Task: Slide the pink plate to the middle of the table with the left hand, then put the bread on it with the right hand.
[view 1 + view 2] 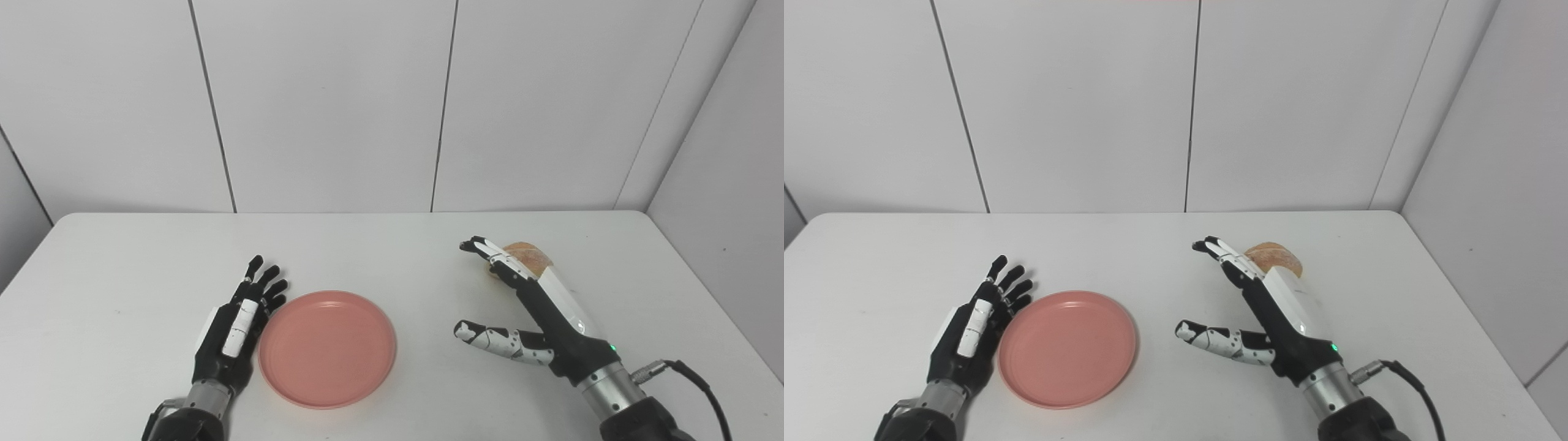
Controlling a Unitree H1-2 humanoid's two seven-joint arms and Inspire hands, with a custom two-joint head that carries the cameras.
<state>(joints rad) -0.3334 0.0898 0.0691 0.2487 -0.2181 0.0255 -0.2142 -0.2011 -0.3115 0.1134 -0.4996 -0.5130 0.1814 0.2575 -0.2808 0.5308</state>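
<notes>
Bread lay on the table's right side in our left eye view, mostly hidden behind our right hand; we could not tell its long axis. That hand was spread wide, thumb splayed left, gripping nothing. Our left hand lay open, fingers straight, against the left rim of the plate, which sat left of centre.

From our right eye view, the white table met pale panelled walls behind. We saw no readable writing.
</notes>
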